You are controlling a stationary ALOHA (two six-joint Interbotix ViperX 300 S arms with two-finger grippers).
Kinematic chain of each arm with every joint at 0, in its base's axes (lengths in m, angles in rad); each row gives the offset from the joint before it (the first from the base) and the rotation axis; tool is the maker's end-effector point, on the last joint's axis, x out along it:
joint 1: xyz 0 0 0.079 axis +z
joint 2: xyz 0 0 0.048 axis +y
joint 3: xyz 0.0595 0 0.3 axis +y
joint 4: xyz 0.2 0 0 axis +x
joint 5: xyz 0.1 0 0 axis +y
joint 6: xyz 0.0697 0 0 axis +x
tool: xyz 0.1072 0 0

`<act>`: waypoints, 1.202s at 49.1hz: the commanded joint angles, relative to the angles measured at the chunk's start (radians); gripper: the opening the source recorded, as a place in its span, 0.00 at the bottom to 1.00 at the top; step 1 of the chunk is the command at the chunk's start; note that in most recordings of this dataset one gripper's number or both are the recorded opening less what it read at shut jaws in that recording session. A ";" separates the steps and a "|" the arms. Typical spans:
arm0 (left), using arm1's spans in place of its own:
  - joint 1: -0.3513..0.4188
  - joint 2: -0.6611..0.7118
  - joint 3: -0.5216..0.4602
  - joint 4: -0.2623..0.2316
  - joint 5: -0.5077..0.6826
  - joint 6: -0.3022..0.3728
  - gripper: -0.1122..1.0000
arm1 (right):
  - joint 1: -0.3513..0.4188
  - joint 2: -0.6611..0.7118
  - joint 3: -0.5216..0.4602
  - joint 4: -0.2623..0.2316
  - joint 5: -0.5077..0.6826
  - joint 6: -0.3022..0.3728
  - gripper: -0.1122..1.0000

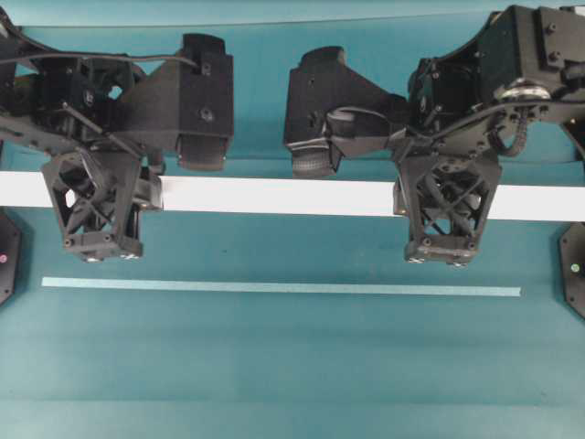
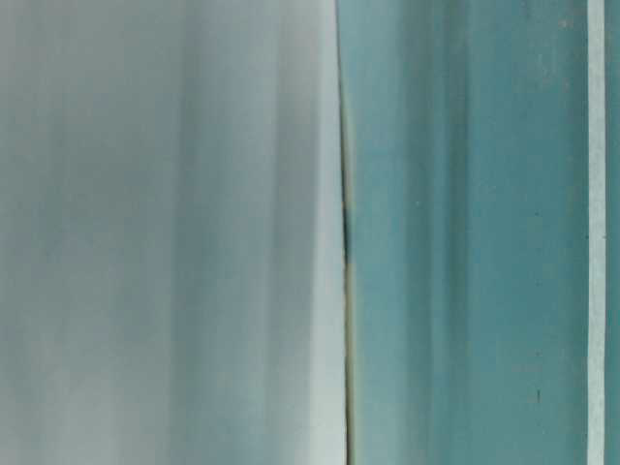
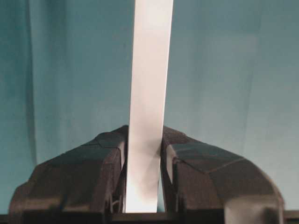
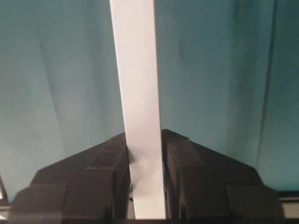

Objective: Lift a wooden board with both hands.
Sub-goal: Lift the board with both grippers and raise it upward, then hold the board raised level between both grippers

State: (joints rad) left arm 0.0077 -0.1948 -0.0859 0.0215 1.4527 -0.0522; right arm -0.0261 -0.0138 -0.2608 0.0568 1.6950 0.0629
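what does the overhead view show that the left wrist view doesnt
Only overhead: the right gripper clamped on the board, the board's long span between both arms, and the thin tape strip lying apart on the table.

Only left wrist: a close look at the left gripper, its fingers pressed against both edges of the board.

Both: the white board, the left gripper shut on it, and the teal table.

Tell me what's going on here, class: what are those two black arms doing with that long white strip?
Two robot arms are holding the wooden board, one on each side of its middle. The left hand is shut on the board, and so is the right hand; each wrist view shows the fingers pressed against its sides. The board runs level across the teal table, parallel to a thin pale tape strip nearer the front. How far it is off the table is hard to tell.
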 commanded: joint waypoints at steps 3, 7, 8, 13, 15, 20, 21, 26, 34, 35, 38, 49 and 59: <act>-0.006 0.009 -0.064 0.005 -0.011 -0.003 0.25 | -0.002 0.011 -0.048 0.000 -0.026 0.020 0.29; -0.005 0.012 -0.066 0.002 -0.011 -0.003 0.25 | -0.002 0.011 -0.063 -0.002 -0.026 0.020 0.29; -0.005 0.012 -0.066 0.002 -0.009 -0.003 0.25 | -0.002 0.011 -0.066 -0.002 -0.025 0.020 0.29; -0.006 0.012 -0.069 0.005 -0.009 -0.003 0.25 | -0.002 0.011 -0.077 -0.002 -0.023 0.020 0.29; -0.006 0.012 -0.071 0.002 -0.009 -0.003 0.25 | -0.002 0.012 -0.078 -0.002 -0.023 0.020 0.29; -0.006 0.011 -0.075 0.005 -0.008 -0.003 0.25 | -0.002 0.011 -0.081 -0.002 -0.021 0.020 0.29; -0.006 0.011 -0.077 0.002 -0.006 -0.003 0.25 | -0.002 0.011 -0.081 -0.002 -0.021 0.020 0.29; -0.005 0.012 -0.083 0.002 0.003 -0.003 0.25 | -0.002 0.011 -0.081 -0.002 -0.021 0.020 0.29; -0.006 0.012 -0.086 0.002 0.011 -0.003 0.25 | -0.003 0.012 -0.081 -0.002 -0.021 0.020 0.29; -0.005 0.012 -0.087 0.002 0.009 -0.003 0.25 | -0.003 0.012 -0.081 -0.002 -0.021 0.020 0.29; -0.005 0.012 -0.087 0.002 0.011 -0.003 0.25 | -0.003 0.012 -0.081 -0.002 -0.021 0.020 0.29; -0.005 0.012 -0.087 0.002 0.012 -0.003 0.25 | -0.006 0.012 -0.081 -0.002 -0.020 0.018 0.29; -0.005 0.014 -0.081 0.002 0.018 -0.006 0.25 | -0.009 0.012 -0.067 -0.005 -0.021 0.015 0.29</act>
State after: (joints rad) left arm 0.0031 -0.1779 -0.1273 0.0215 1.4910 -0.0522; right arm -0.0322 -0.0092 -0.3053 0.0552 1.6997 0.0644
